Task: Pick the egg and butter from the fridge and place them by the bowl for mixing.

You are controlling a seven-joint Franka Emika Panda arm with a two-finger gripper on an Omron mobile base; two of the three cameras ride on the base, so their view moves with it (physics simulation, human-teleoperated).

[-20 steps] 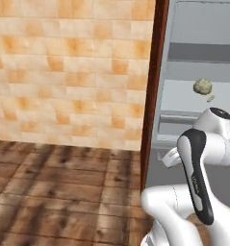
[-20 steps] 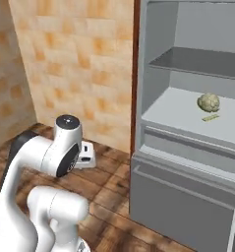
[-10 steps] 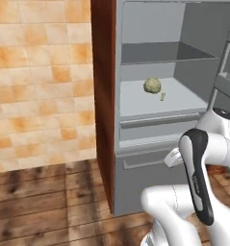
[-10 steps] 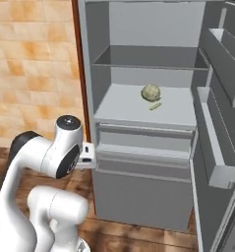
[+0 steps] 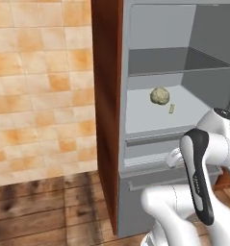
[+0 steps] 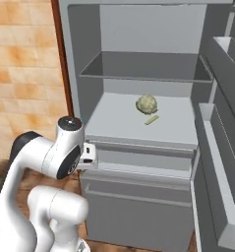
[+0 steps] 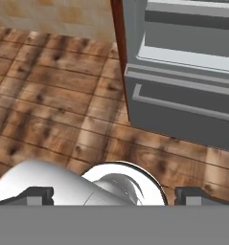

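While the fridge stood open in front of you, the arm was folded low by the base and nothing had been reached for. The gripper pointed down at the wood floor, its two tips wide apart at the bottom of the hand view with nothing between them.

On the middle shelf lay the butter, a thin pale stick, just beside a greenish-white round lump at its 11 o'clock. From the left base camera the same pair showed, butter at about 4 o'clock from the lump. You could not make out the egg in these views; it may have sat further in or on another shelf.

To do this step well, you needed to lift the hand to shelf height, turn it to face inward, and come at the butter from its free side, across its narrow width, clear of the lump.

Edges to mind: the upper shelf hung overhead, the brown side panel bounded 9 o'clock, and the open door with its racks crowded 3 o'clock. The shelf front was open.
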